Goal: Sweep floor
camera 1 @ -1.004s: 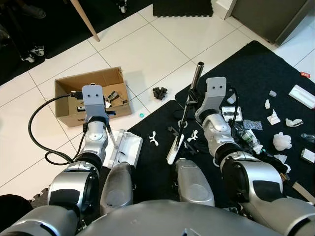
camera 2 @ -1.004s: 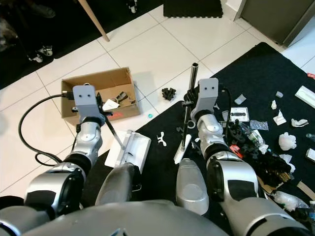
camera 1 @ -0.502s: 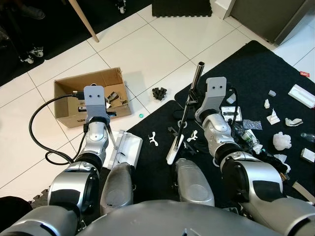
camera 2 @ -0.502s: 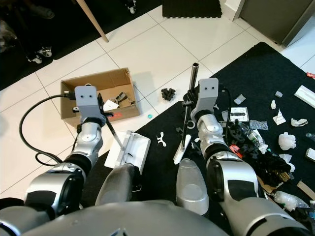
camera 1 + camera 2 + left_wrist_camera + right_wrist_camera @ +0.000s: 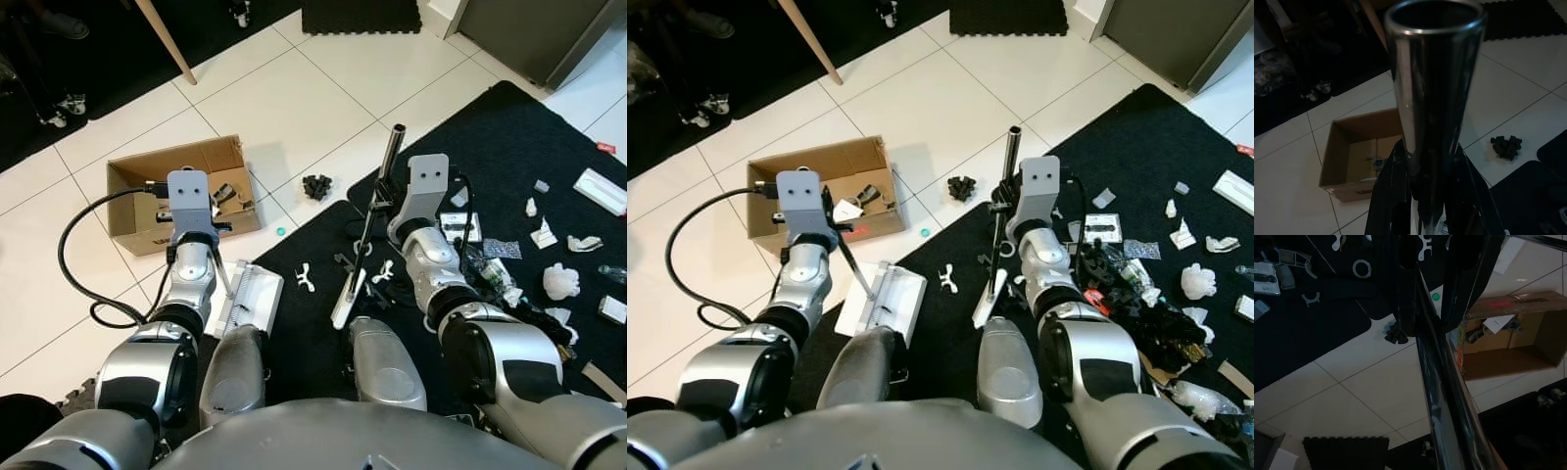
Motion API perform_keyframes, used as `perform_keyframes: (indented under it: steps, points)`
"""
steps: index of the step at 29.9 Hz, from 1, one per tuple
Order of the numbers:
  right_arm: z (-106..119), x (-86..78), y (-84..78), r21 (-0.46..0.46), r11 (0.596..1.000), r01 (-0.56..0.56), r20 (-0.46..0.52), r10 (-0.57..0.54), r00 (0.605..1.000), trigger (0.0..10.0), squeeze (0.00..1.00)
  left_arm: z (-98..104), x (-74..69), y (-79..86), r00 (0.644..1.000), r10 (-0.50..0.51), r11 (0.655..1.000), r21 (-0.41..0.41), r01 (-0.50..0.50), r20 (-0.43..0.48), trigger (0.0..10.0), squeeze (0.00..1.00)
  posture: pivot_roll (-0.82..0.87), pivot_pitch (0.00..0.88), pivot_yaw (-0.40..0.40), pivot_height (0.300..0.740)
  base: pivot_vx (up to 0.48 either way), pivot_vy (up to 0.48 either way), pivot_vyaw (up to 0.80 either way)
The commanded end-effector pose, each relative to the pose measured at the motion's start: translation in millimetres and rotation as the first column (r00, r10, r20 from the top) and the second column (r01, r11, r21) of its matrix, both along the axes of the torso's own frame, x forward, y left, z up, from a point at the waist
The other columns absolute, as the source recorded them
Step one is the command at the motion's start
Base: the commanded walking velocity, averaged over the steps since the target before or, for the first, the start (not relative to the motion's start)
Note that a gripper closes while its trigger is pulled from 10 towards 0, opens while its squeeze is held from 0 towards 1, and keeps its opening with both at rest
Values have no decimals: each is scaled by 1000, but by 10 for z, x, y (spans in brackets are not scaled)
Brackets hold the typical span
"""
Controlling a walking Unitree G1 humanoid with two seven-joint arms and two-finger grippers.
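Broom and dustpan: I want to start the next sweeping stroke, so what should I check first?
1. right claw shut on broom pole: ok.
2. left claw shut on dustpan handle: ok.
3. broom head low over black mat: ok.
4. Lip of dustpan flat on floor: cannot tell.
5. black cable apart from dustpan: ok.
6. Litter gathered: not ok; black clump and green cap lie on the tiles.

Both eye views look steeply down from the head over the arms, sharing the cardboard box point(image 5: 176, 191) and black mat point(image 5: 509, 147). Each wrist view looks close along a metal pole point(image 5: 1432, 98), with that box beyond.
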State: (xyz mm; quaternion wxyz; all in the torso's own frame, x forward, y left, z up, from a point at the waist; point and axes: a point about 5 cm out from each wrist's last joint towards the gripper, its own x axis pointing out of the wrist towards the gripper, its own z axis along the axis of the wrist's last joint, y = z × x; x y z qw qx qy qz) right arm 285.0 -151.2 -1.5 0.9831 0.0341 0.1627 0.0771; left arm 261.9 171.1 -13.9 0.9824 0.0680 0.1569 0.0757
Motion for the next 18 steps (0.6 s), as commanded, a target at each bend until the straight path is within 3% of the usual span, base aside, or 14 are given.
perform_keyframes:
  steps: [1, 18]
  points:
    - [-57, -51, 0, -12, 1000, -2, -29, 2, 1000, 10000, 0, -213, -209, 137, 988, 3, 998, 59, 6, -152, 10000, 0, -28, 0, 34, 740, 0, 0, 0]
    - [-63, -58, 3, -15, 1000, -4, -31, 3, 1000, 10000, 0, -219, -217, 137, 988, 3, 998, 61, 7, -156, 10000, 0, -32, 0, 35, 740, 0, 0, 0]
